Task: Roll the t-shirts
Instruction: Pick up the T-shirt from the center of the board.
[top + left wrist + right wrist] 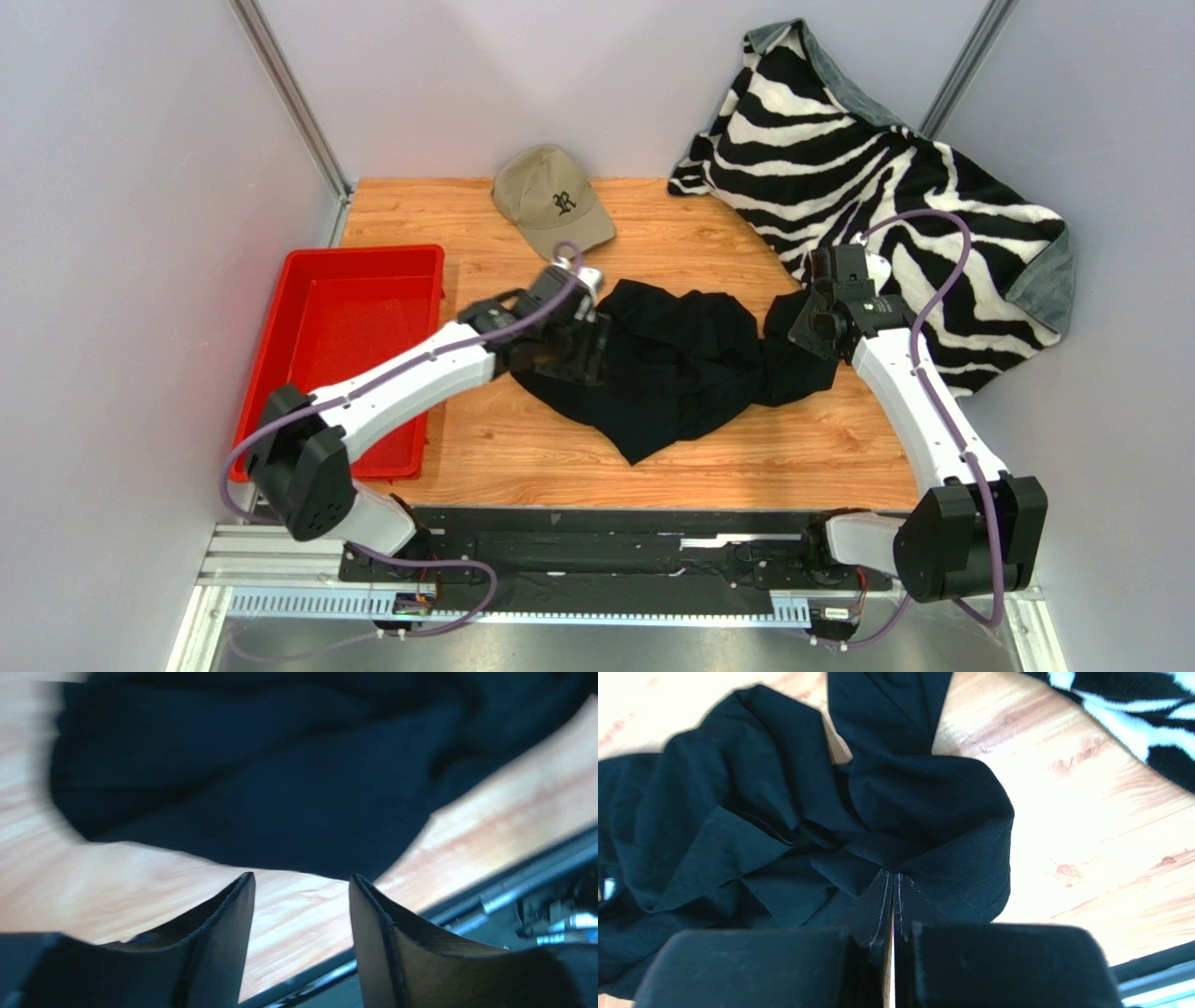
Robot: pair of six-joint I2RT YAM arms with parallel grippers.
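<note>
The black t-shirt (680, 371) lies crumpled in the middle of the wooden table. My left gripper (578, 347) is at the shirt's left edge. In the left wrist view it (302, 878) stands open, with only bare wood between its fingers and the t-shirt (267, 777) just beyond the tips. My right gripper (800, 333) is at the shirt's right end. In the right wrist view it (892, 876) is shut, and folds of the t-shirt (773, 826) gather into a pinch at its tips.
A red tray (351, 322) stands at the left side of the table. A tan cap (551, 196) lies at the back. The zebra-striped blanket (898, 182) is heaped at the back right, close to the right arm. A metal rail (505, 889) runs along the near edge.
</note>
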